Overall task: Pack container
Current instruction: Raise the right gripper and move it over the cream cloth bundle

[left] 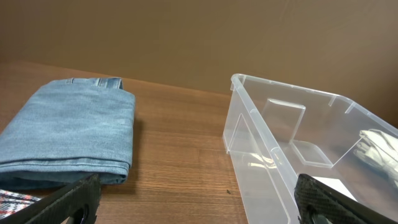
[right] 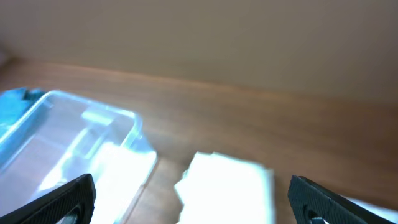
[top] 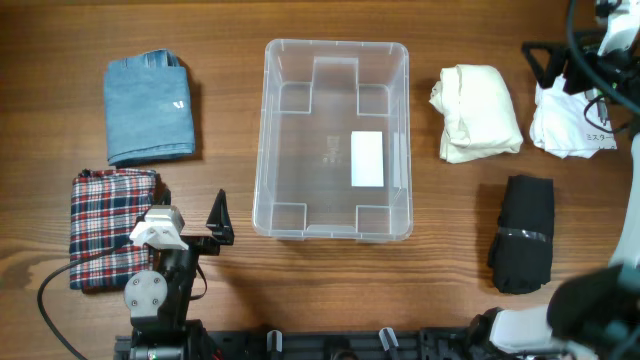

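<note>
table (top: pixel 330 290) (wooden) | container (top: pixel 336 44) | jeans (top: pixel 150 108) | plaid cloth (top: pixel 105 215) | cream cloth (top: pixel 478 112) | black cloth (top: pixel 523 232)

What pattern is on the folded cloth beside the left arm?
Plaid folded cloth: red, white, navy checks; overhead view.

The tub (top: pixel 335 44) is clear, its label (top: pixel 367 158) white. The jeans (top: pixel 149 108) are faded blue, the shirt (top: pixel 112 225) red, navy and white plaid, the towel (top: pixel 478 112) cream, the roll (top: pixel 523 233) black, the table (top: pixel 230 110) brown wood-grain.

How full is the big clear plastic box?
Empty. The large clear plastic tub shows only its bare floor, with a white label on it.
</note>
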